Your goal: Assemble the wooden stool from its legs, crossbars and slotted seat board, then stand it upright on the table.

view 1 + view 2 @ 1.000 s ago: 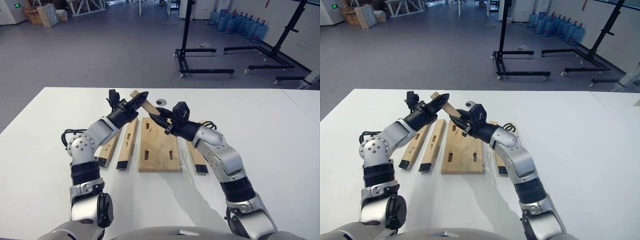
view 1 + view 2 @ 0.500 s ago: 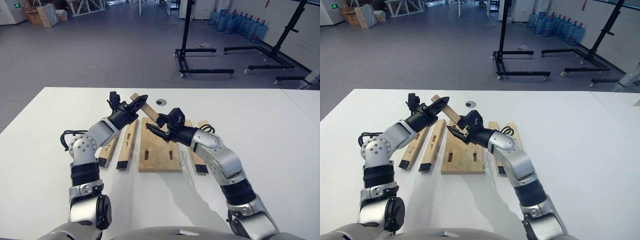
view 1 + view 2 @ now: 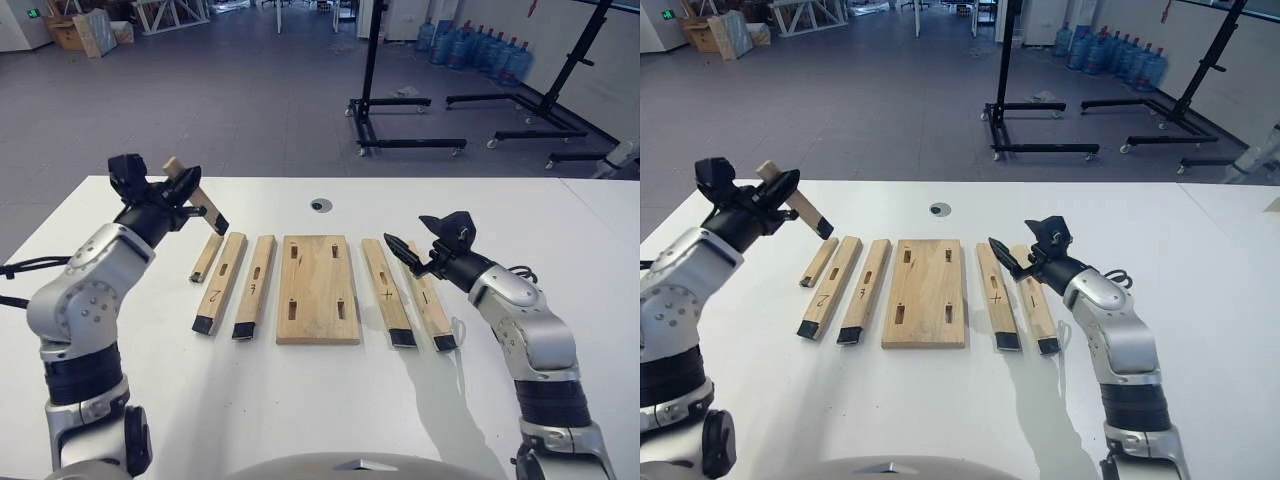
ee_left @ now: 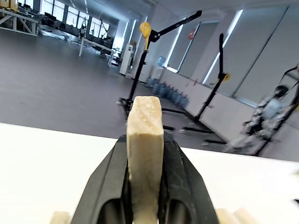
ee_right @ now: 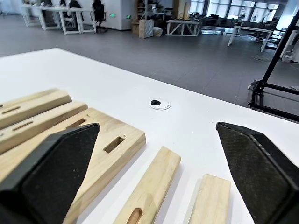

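Note:
The slotted seat board (image 3: 318, 288) lies flat mid-table. Two long legs (image 3: 221, 282) and a short crossbar (image 3: 207, 257) lie to its left, and two more legs (image 3: 385, 300) to its right. My left gripper (image 3: 183, 190) is raised over the table's far left, shut on a short wooden bar (image 3: 205, 207) with a dark end; that bar (image 4: 145, 140) stands between its fingers in the left wrist view. My right gripper (image 3: 405, 232) hangs open well above the far ends of the right-hand legs (image 5: 149, 186), nothing between its fingers (image 5: 51, 172).
A round cable hole (image 3: 320, 205) sits in the white table (image 3: 560, 240) behind the board. Bare tabletop surrounds the parts in front and to the right. Black wheeled stands (image 3: 410, 100) and water bottles stand on the floor beyond.
My left arm has swung up and to the far left, carrying the bar away from the board. My right gripper has drawn back from above the board to over the right-hand legs.

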